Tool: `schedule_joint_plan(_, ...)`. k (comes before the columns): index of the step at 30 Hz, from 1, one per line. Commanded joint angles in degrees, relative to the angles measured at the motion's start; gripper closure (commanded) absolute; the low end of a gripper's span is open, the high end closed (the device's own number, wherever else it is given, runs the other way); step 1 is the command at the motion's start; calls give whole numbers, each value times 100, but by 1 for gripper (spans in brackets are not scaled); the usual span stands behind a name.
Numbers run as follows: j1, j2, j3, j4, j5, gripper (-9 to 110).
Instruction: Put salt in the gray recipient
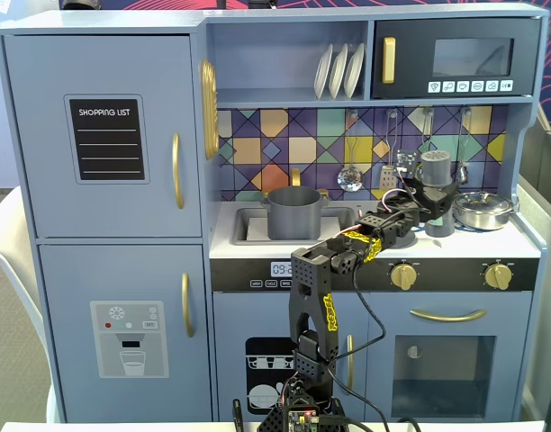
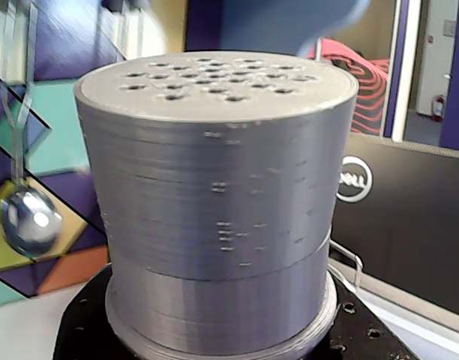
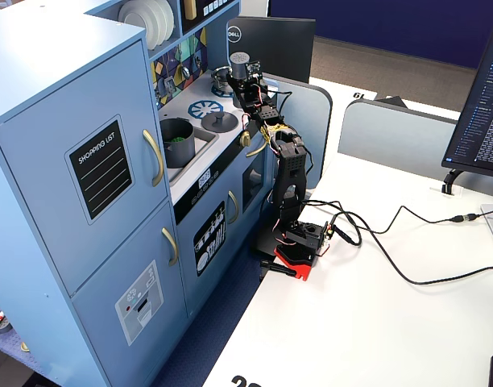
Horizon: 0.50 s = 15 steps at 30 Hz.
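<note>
Wrist view: the tall gray cylindrical salt shaker with its perforated flat top (image 2: 214,187) fills the frame, clasped by the black end effector (image 1: 435,209) at the right end of the blue toy kitchen's counter (image 1: 257,245). In a fixed view, the shaker stands upright just beside a shiny steel pan (image 1: 483,210), well apart from the matte dark gray cylindrical pot (image 1: 294,212) sitting in the sink at left.

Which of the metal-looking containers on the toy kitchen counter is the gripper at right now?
The salt, the tall slim shaker with a perforated top, at the right of the counter. The gripper is around it; the gray recipient sits in the sink and the steel pan beside it.
</note>
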Motion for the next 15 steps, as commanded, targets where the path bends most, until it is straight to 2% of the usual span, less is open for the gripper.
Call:
schedule_joint_plan(1, 149, -9, -123, -255, 149, 101)
schedule_joint_plan(15, 264, -167, -105, 26, 369, 101)
